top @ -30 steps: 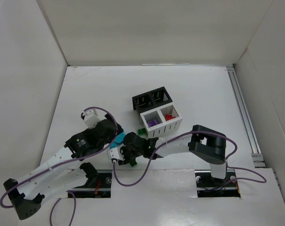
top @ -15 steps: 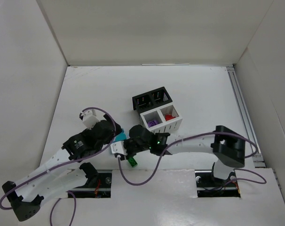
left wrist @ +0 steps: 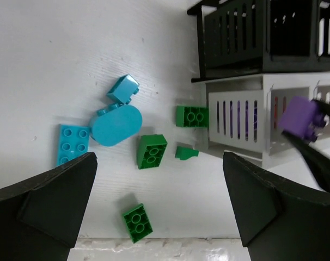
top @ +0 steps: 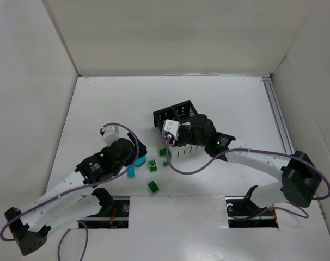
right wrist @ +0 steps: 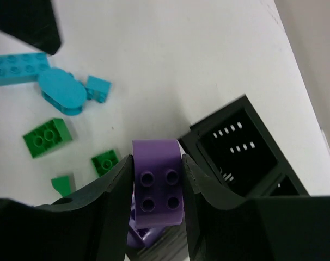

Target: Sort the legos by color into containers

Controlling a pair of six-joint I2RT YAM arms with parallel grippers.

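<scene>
As the right fingers (right wrist: pixel 113 190) clench a purple lego (right wrist: pixel 157 190) above the white container (left wrist: pixel 236 125), this is the drop step. I'd say it must line up over the purple cell, then let go. The left fingers (left wrist: pixel 50 201) hang spread wide, holding nothing, over 4 green legos (left wrist: pixel 151 150) and 3 teal legos (left wrist: pixel 73 143) loose on the table (left wrist: pixel 72 54). From overhead the right arm hides the white cells, so I can't tell which one lies beneath.

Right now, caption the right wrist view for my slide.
Right claw grips a purple brick beside the black bin; green bricks and teal bricks lie loose nearby.
</scene>
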